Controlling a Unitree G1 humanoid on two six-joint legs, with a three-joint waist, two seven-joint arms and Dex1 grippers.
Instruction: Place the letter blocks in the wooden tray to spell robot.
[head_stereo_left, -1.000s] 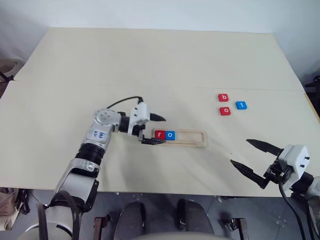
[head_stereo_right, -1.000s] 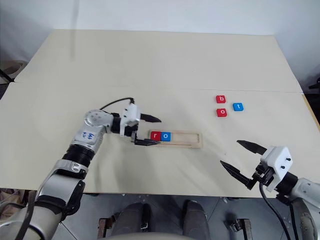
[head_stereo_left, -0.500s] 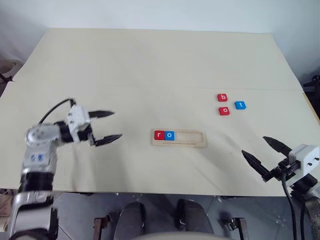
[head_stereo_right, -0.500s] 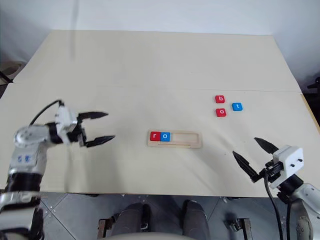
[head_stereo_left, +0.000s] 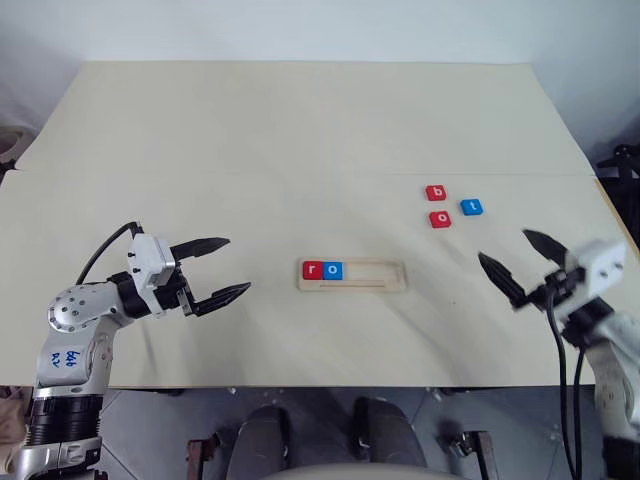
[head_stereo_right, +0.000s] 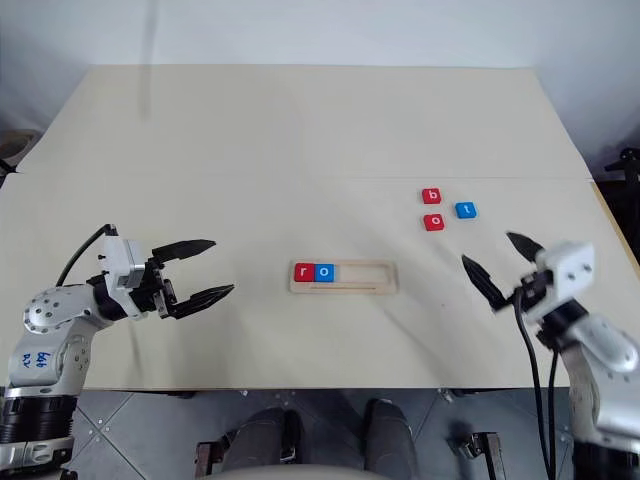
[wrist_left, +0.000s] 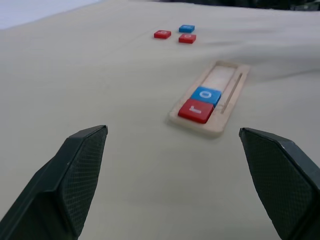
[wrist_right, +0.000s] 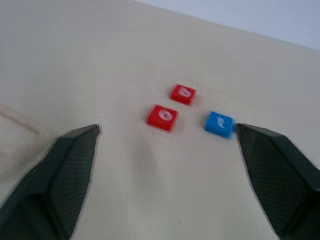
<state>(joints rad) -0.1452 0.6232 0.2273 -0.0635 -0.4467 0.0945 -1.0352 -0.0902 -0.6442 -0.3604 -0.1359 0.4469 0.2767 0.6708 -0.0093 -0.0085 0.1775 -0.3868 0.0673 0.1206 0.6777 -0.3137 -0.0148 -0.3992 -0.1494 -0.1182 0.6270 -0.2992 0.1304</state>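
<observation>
I've got two blocks seated at the left end of the wooden tray (head_stereo_left: 353, 273), the red r (head_stereo_left: 312, 269) and the blue o (head_stereo_left: 333, 270) side by side, so the next letter I need is the red b (head_stereo_left: 435, 193). It lies on the table (head_stereo_left: 300, 130) beyond and to the right of the tray, with the red o (head_stereo_left: 440, 219) just nearer to me and the blue t (head_stereo_left: 470, 207) just right of those two (all three close together, none touching as far as I can see). My right gripper (head_stereo_left: 511, 264) is nearest, spread wide and empty, aimed toward that cluster. To do this well I'd come in over the red o without nudging it, straddle the b alone, and keep the t outside the fingers. My left gripper (head_stereo_left: 222, 269) hovers well left of the tray, also spread wide with nothing in it. Count: five blocks in all, three red and two blue; two placed, three loose; one tray; two grippers.
</observation>
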